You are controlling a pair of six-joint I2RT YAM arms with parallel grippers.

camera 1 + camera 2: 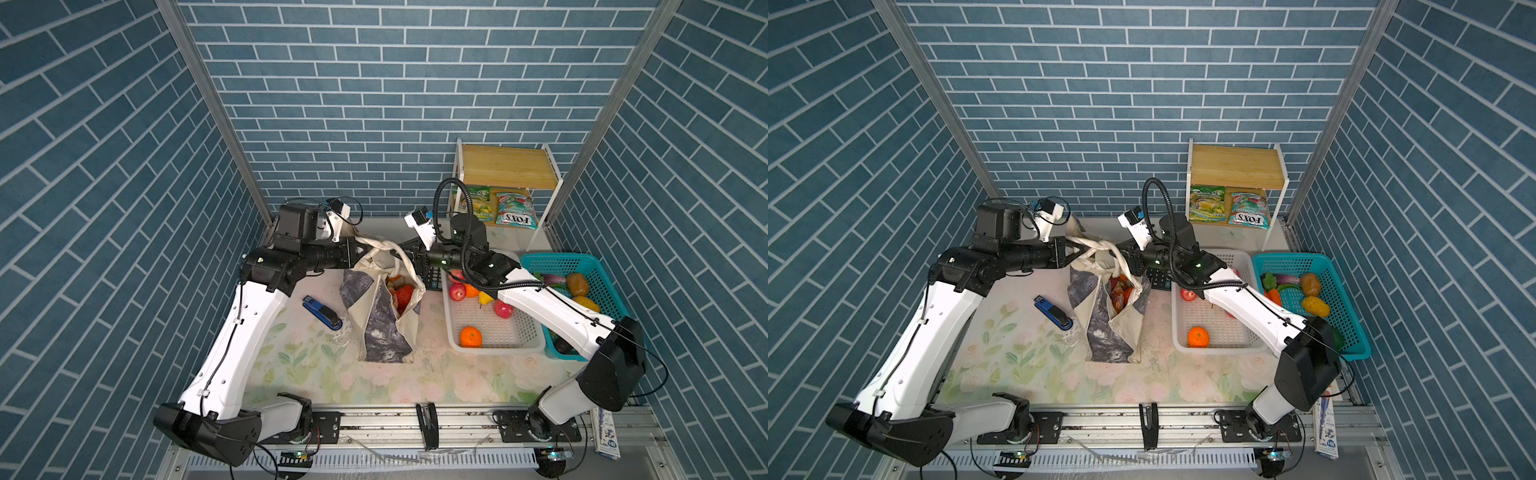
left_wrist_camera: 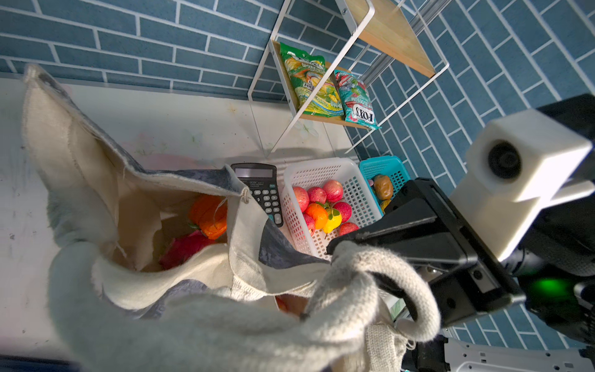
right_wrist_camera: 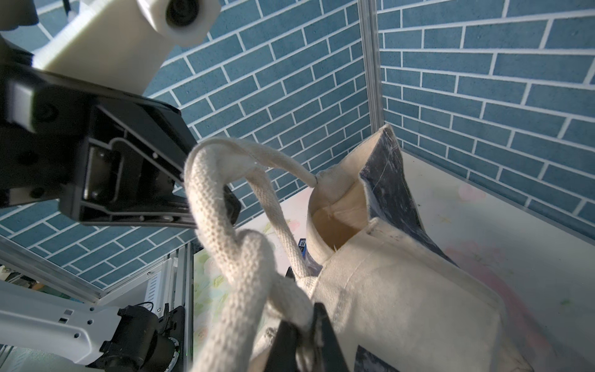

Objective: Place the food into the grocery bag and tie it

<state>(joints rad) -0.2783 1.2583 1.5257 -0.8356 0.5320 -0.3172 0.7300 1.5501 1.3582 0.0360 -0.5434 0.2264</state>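
The bag is made of cream cloth with a grey-purple painted panel; its handles are cream. Red and orange pieces are seen inside it. Red apples and an orange are held in a white basket, with a teal basket to its right. A blue stapler is seen left of the bag. On the far tan-and-white shelf a green-yellow packet and a teal-red packet are shown. The walls are covered in a blue brick pattern with white lines, the table in pale pink flowers and green leaves.
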